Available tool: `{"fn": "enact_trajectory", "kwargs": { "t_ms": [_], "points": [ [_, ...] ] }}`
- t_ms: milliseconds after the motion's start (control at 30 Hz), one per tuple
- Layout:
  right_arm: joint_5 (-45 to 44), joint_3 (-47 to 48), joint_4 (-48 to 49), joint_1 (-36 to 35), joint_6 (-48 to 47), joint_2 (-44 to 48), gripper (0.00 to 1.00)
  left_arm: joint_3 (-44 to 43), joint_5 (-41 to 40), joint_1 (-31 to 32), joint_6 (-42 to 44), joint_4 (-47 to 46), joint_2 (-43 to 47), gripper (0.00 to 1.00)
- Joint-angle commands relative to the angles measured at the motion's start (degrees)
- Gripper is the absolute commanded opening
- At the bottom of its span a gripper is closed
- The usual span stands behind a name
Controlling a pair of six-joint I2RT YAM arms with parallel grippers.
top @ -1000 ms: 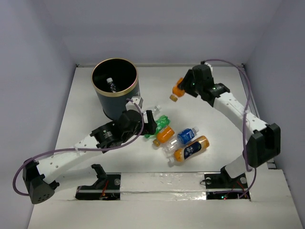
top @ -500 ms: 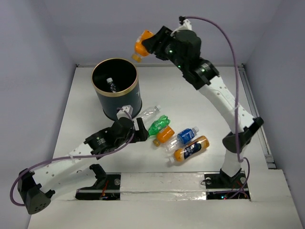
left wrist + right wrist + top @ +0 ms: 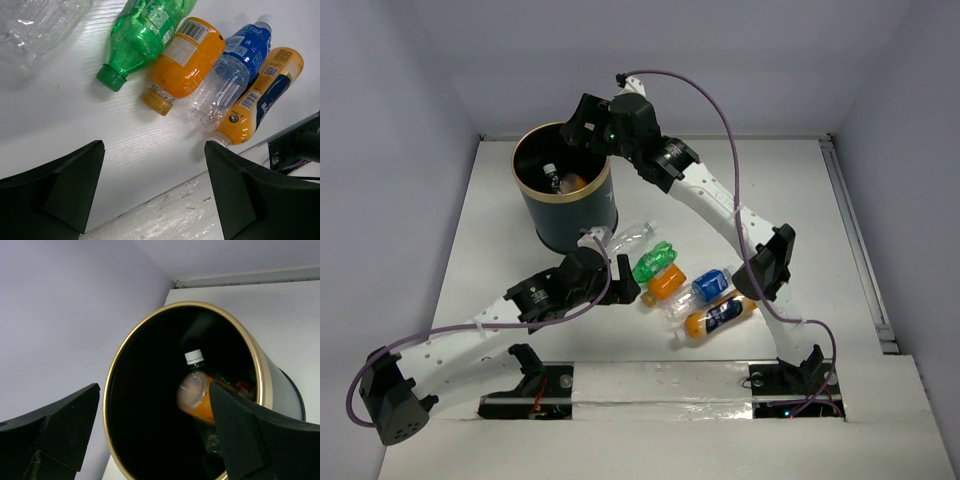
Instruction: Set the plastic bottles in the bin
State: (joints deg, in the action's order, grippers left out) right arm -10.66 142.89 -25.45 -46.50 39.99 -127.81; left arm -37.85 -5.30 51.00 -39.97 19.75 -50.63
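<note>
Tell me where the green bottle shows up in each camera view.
Top external: green bottle lies mid-table, below-right of the bin.
Left wrist: upper middle, cap toward lower left.
Right wrist: not in it.
Shared landmark: the short orange bottle lying beside it in both.

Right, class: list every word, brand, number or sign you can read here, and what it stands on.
Nothing reads for certain.
On the green bottle: label print blurred.
On the short orange bottle: barcode, digits too small.
On the blue-labelled bottle: print too small.
On the orange bottle with dark blue label: square code and round logo, words unreadable.
</note>
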Motion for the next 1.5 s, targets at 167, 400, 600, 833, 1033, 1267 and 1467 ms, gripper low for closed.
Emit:
{"fn": "enact_trajectory", "kwargs": {
  "t_ms": [167, 400, 600, 833, 1033, 1267, 1467],
  "points": [
    [-0.1, -4.5, 5.1, -0.2, -4.1, 11.5, 0.98, -3.0, 4.0, 1.0, 4.4, -6.4, -4.9, 0.79],
    [-2.3, -33.9, 13.4, 1.8, -4.5, 33.6, 0.22, -9.8, 4.8, 6.6, 8.5, -9.0, -12.1, 0.77],
    [-1.9, -61.1, 11.7, 10.1, -0.5, 56.6, 0.11, -20.1, 3.2, 14.7, 11.9, -9.9, -23.2, 0.72],
    [-3.4, -73.3, 1.8, 19.1, -2.9, 75.8, 0.13, -33.1, 1.0, 23.6, 15.3, -9.1, -40.5, 0.7],
    [-7.2, -73.6, -6.2, 19.6, -4.4, 83.1, 0.14, -43.4, -1.3, 25.2, 16.8, -5.5, -51.4, 0.72],
    [-4.2, -74.3, -10.7, 19.6, -5.3, 87.8, 0.14, -50.8, -6.9, 25.2, 15.4, -1.7, -60.6, 0.78],
    [-3.0, -76.4, -12.0, 19.6, -5.4, 90.1, 0.15, -50.9, -6.2, 25.2, 14.1, -2.6, -64.6, 0.78]
  ]
}}
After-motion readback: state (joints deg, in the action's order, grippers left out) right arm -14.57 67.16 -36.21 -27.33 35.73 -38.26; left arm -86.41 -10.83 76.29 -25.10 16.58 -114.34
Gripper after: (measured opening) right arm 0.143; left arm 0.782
